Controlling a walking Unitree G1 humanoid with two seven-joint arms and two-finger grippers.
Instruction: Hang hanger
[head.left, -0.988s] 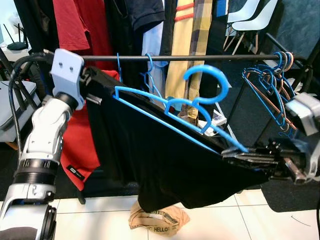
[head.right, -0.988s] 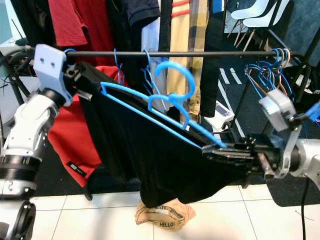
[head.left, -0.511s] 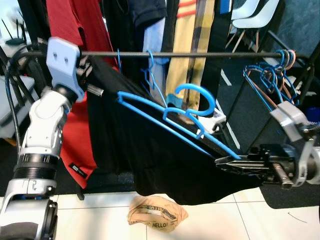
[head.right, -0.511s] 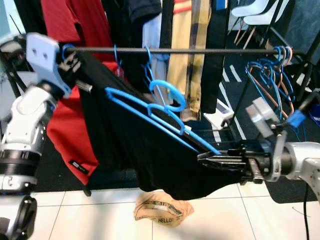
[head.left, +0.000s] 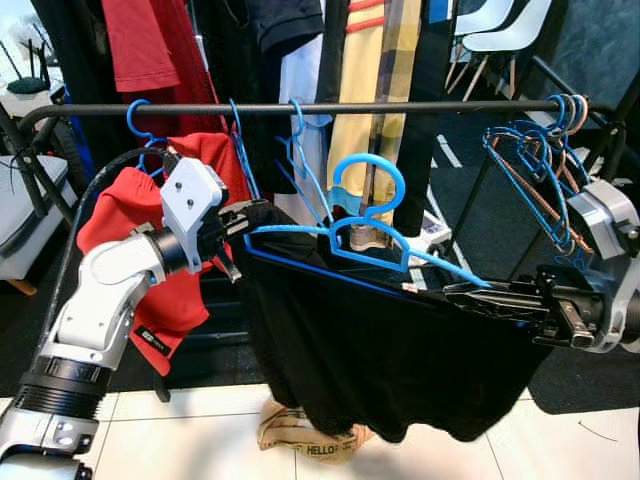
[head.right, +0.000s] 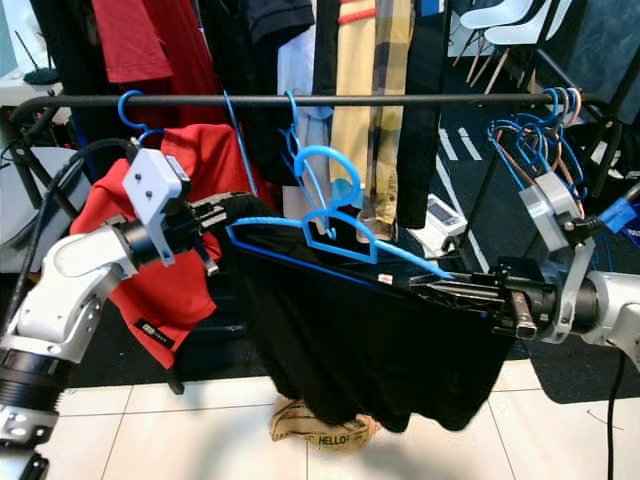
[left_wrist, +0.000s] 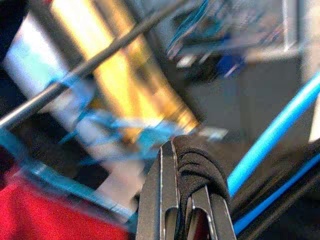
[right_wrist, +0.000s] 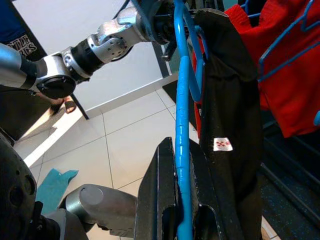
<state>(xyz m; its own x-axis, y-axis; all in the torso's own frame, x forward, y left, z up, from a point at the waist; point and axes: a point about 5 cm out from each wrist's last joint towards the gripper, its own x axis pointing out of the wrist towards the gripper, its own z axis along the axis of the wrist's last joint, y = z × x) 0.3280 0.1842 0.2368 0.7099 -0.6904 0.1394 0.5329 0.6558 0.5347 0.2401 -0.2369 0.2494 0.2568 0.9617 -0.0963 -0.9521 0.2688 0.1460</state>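
A blue plastic hanger (head.left: 345, 235) carries a black garment (head.left: 390, 350) and hangs nearly level between my two grippers. Its hook (head.left: 370, 180) stands upright just below the black rail (head.left: 420, 106), without touching it. My left gripper (head.left: 243, 217) is shut on the garment's bunched shoulder (left_wrist: 197, 165) at the hanger's left end. My right gripper (head.left: 458, 292) is shut on the hanger's right end, where the blue arm (right_wrist: 181, 115) runs between its fingers (right_wrist: 162, 195). The black cloth leaves the hanger's lower bar in view.
A red shirt (head.left: 150, 260) hangs on the rail behind my left arm. Several empty blue hangers (head.left: 535, 165) crowd the rail's right end. More clothes (head.left: 375, 60) hang behind. A brown paper bag (head.left: 300, 440) lies on the white tiles under the garment.
My left gripper has dropped from rail height, bringing the hanger's left end down. The hanger has gone from steeply tilted to nearly level, with its hook now upright under the rail.
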